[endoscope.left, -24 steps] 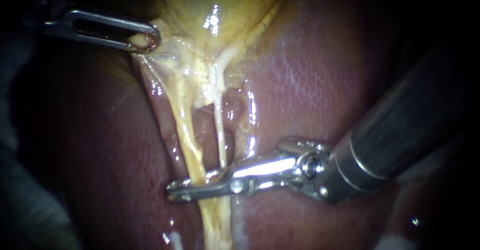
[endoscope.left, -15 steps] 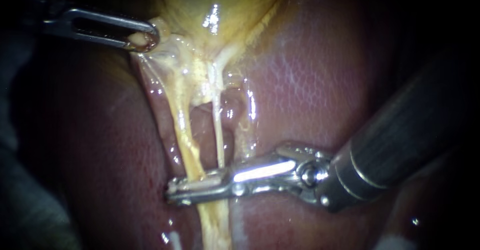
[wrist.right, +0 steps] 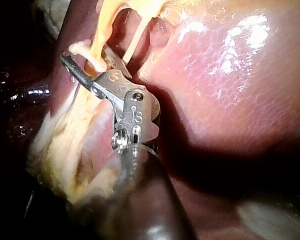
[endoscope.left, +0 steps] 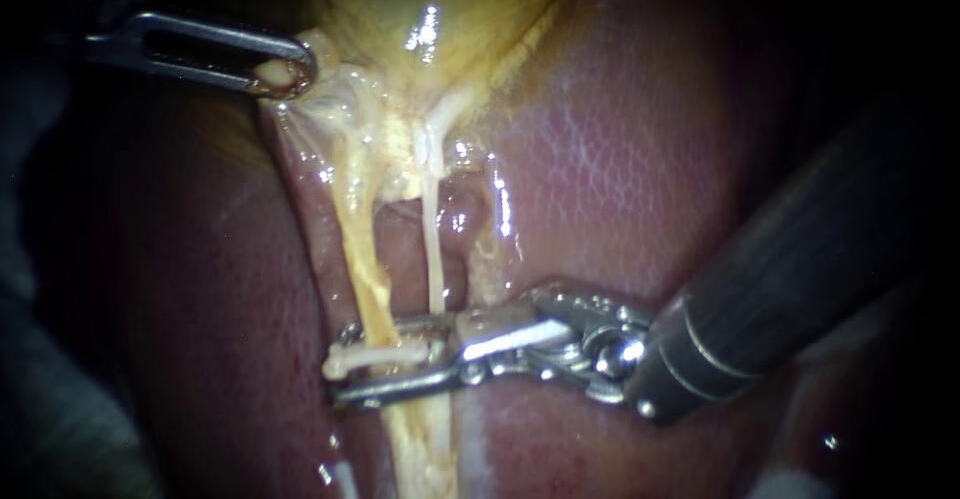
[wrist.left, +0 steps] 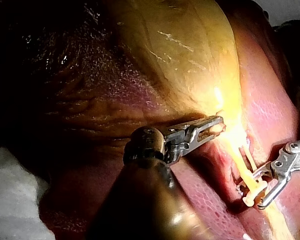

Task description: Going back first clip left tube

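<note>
- The right instrument is coming in over the liver, and its tool is sitting open: there's a clear gap between the two jaws and neither one is pinching anything.
- A pale clip is sitting in that gap, lying crosswise on the left tube. So the task's clip is right between the open jaws, out near their tips.
- The right tube is running just beside the left one, closer to the tool's hinge. It's crossing behind the upper jaw, so that's the thing crowding the tool.
- Both tubes are stretching away from the tool up toward the yellow gallbladder.
- The left instrument is well apart from the clip. Its tool is clamping a fold of gallbladder tissue, with both jaws pressing on it.
- In the left wrist view, something white is lying beside the left instrument's shaft. I can't tell what it is.
</note>
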